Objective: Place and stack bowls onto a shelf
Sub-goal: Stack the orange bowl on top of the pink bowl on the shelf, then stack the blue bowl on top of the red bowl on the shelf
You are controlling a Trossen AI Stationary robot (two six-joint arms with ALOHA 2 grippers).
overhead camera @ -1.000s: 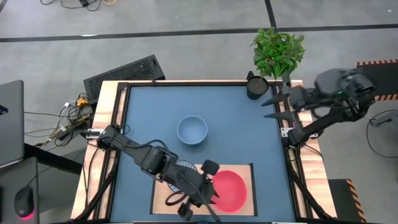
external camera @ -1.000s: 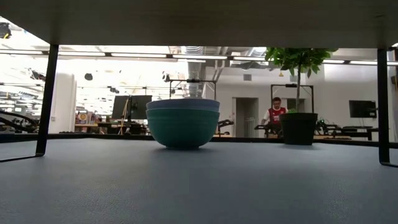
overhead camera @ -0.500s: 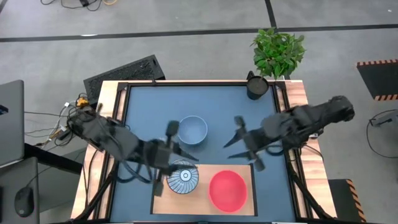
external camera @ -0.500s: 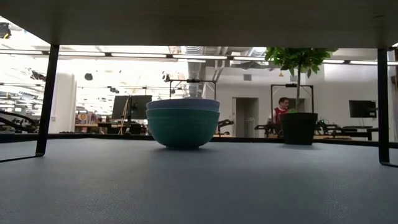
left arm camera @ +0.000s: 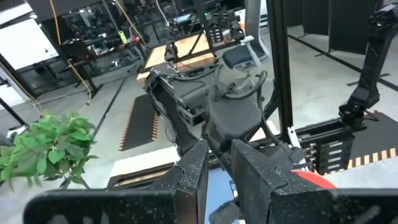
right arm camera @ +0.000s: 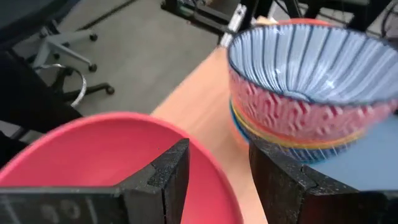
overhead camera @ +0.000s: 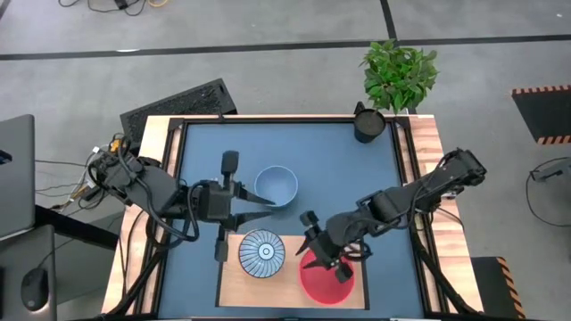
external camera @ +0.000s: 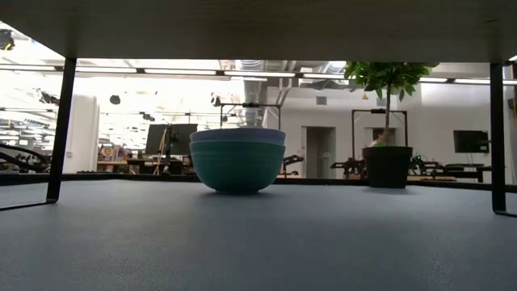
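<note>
The shelf, a pale board (overhead camera: pixel 287 287), lies at the table's near edge; its underside (external camera: pixel 258 24) spans the top of the low view. On it stand a red bowl (overhead camera: pixel 335 283) and a stack of small patterned bowls with a blue-and-white striped bowl (overhead camera: pixel 263 253) on top. A light-blue bowl (overhead camera: pixel 277 185) sits nested in a green one (external camera: pixel 237 166) on the tabletop. My right gripper (overhead camera: pixel 323 257) is open over the red bowl's far-left rim (right arm camera: pixel 205 158). My left gripper (overhead camera: pixel 266 207) hovers between the two stacks, its fingers a narrow gap apart with nothing between them. My right gripper comes down slanting from the table's right, one finger (right arm camera: pixel 165 177) over the red bowl's inside and the other (right arm camera: pixel 286 180) outside its rim. Whether either finger touches the bowl I cannot tell.
A dark pot (overhead camera: pixel 368 125) stands at the far right corner, with a plant (overhead camera: pixel 399 73) in it. The shelf's black legs (external camera: pixel 61 129) stand on the tabletop. Bare blue tabletop lies between the light-blue bowl and the pot.
My left gripper has risen off the shelf and drawn back toward the far-left, leaving the striped stack standing there. My right gripper has swung from the table's far right down toward the near edge, arriving over the red bowl's rim.
</note>
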